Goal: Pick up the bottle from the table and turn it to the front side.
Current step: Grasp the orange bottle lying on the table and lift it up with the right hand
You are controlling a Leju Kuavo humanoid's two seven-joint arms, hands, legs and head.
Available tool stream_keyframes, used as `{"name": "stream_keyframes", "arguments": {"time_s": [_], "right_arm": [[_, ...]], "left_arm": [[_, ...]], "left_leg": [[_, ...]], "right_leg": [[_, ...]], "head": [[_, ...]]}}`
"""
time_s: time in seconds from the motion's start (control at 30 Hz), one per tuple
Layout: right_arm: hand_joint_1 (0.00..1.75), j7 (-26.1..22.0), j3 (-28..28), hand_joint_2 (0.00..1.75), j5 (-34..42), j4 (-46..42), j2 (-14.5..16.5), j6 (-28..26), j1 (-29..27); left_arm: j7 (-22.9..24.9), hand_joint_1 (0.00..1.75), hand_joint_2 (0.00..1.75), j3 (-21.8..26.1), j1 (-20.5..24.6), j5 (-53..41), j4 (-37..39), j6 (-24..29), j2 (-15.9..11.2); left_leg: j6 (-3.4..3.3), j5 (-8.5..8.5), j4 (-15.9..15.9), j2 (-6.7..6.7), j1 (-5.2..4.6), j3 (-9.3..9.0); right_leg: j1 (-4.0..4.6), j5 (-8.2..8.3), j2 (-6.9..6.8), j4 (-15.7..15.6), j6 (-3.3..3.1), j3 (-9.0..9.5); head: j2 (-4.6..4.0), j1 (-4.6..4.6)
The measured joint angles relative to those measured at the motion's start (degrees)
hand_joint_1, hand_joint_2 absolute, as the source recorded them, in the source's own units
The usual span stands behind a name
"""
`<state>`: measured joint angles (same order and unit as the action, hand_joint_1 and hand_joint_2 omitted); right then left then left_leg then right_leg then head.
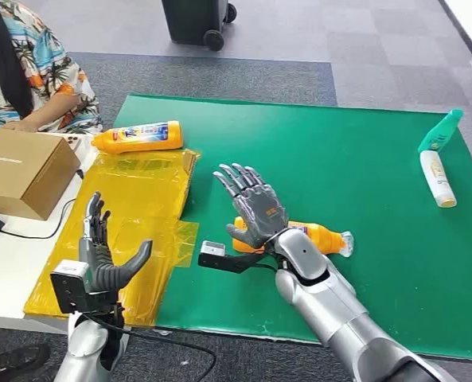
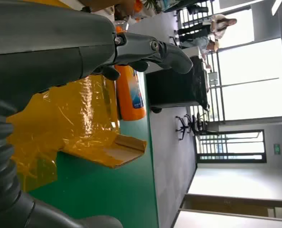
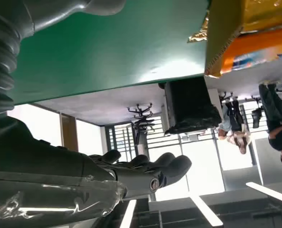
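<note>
Nearest the camera in the head view, the left hand (image 1: 104, 251) hovers over the front part of the yellow plastic sheet (image 1: 134, 203), palm turned inward, fingers (image 1: 95, 215) released and pointing up with the thumb spread wide; it grasps nothing. Its wrist view looks past the dark fingers (image 2: 146, 50) across the crinkled sheet (image 2: 71, 114) toward a far orange bottle (image 2: 130, 92).

To its right, the right hand (image 1: 254, 208) is raised above the green mat (image 1: 341, 159), fingers released and fanned apart, empty. Just beneath it lies the task's orange bottle (image 1: 317, 237), on its side on the mat near the front half of the desk (image 1: 8, 282), its clear cap pointing right. The hand overlaps the bottle's left end in the picture, and whether palm and bottle touch cannot be told. The right wrist view shows the dark fingers (image 3: 157, 171) straight and apart against the bright windows.

Farther back, the cardboard box (image 1: 25, 171) sits on the white desk at the left, a dark cable trailing before it. Beyond the sheet, the second orange bottle (image 1: 140, 137) lies on its side at the mat's back edge. At the far right, a white tube (image 1: 437, 178) and a teal bottle (image 1: 440, 131) lie touching. A person in a patterned shirt (image 1: 47, 76) sits behind the box, and a black wheeled bin (image 1: 197, 20) stands on the grey carpet beyond.
</note>
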<state>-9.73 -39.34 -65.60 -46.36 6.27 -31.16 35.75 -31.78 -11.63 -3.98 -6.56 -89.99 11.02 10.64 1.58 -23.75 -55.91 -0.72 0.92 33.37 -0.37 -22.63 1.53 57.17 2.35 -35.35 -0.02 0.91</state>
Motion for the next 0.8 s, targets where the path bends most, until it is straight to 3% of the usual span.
{"name": "stream_keyframes", "arguments": {"time_s": [0.33,0.5,0.67,0.8], "right_arm": [[0.0,6.75,-3.13,1.75,-4.49,7.22,-1.8,12.66,3.72],[0.0,7.49,-3.61,1.75,-4.98,8.07,-2.21,13.14,4.12],[0.0,13.95,-4.96,1.75,-8.66,9.07,-5.28,14.02,4.34],[0.0,15.62,-5.0,1.75,-9.98,8.37,-6.36,14.13,4.25]], "left_arm": [[0.0,0.0,1.75,1.98,-0.04,-0.22,-0.07,-0.2,0.85],[0.0,0.0,1.75,2.44,-0.11,-0.17,-0.12,-0.19,0.99],[-0.02,0.0,1.75,4.81,-1.62,-0.55,-1.75,-0.09,2.22],[-0.02,0.0,1.75,5.34,-2.21,-0.72,-2.43,-0.06,2.59]], "left_leg": [[0.0,0.0,0.0,0.0,0.0,0.01],[0.0,0.0,0.0,0.0,0.0,0.01],[0.0,0.0,-0.01,0.0,0.0,0.02],[0.0,0.0,-0.01,0.0,0.0,0.02]], "right_leg": [[-0.01,0.0,0.0,0.0,0.01,0.0],[-0.01,0.01,0.0,0.0,0.01,0.0],[-0.01,0.0,0.0,0.0,0.01,0.0],[-0.01,0.0,0.0,0.0,0.01,0.0]], "head": [[0.01,0.01],[0.01,0.01],[0.0,0.01],[0.02,0.0]]}}
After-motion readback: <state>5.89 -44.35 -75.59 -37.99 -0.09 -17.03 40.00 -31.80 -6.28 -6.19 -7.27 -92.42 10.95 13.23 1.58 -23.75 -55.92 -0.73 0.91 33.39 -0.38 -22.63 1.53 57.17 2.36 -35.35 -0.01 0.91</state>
